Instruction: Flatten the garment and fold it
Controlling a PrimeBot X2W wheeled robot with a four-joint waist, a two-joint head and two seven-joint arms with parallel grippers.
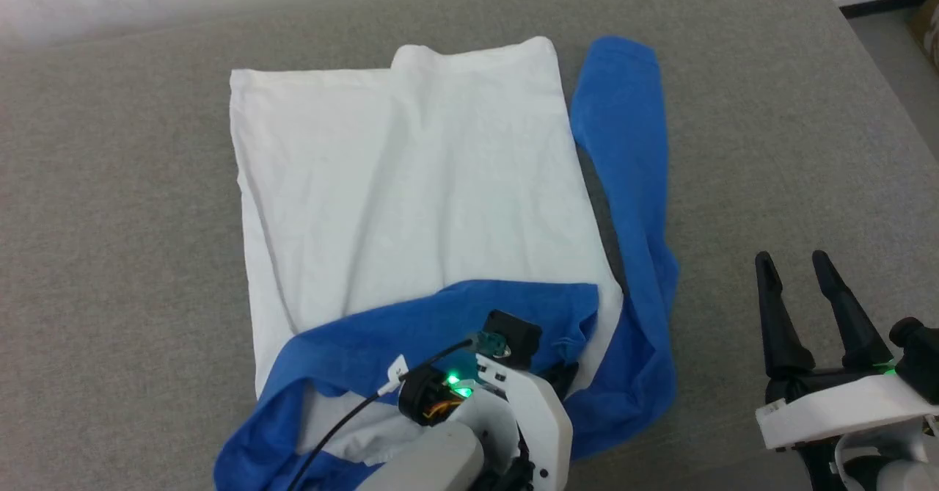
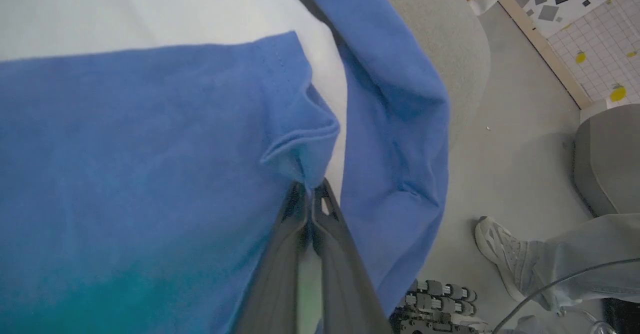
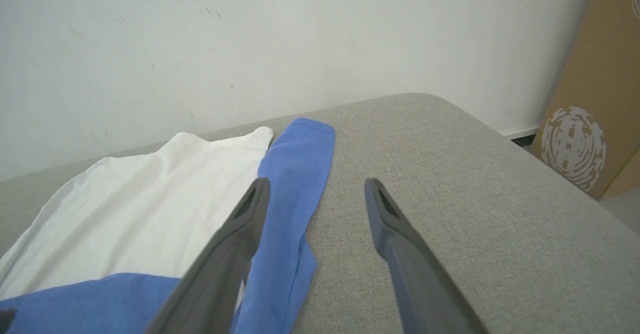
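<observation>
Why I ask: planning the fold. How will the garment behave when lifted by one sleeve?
Probably floppy: the garment puckers where the left end effector pinches its blue sleeve, so it should drape and sag. Likely light, given its thin, soft wrinkles. It may drag on the grey surface rather than slide.

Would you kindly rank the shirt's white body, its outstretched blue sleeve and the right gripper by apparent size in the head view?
1. white body
2. outstretched blue sleeve
3. right gripper, smallest even though nearer the camera
</observation>
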